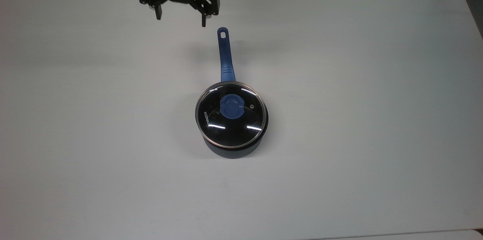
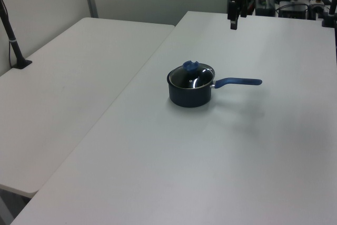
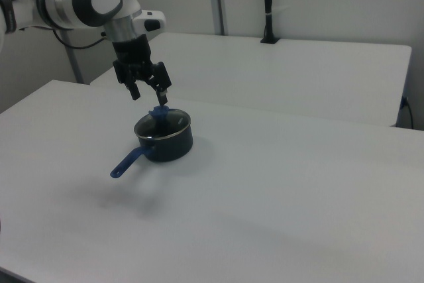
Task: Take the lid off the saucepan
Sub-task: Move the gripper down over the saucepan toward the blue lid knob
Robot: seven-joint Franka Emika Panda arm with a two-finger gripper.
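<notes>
Top view: lid (image 1: 230, 114) well below gripper (image 1: 181, 21)

white table (image 1: 339, 81), second table (image 2: 68, 77), black post (image 3: 267, 4)

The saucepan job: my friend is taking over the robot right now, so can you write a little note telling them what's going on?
Gripper: open, holding nothing, up in the air near the top view's upper edge, past the end of the saucepan's handle.
Saucepan: sits in the middle of the white table, its blue handle pointing toward the top view's top.
Lid: on the saucepan, blue knob at its centre.
Done: nothing yet; the lid has not been touched.
Left: bring the gripper over the knob, lower, close on it, lift the lid off and set it down on the table.
</notes>
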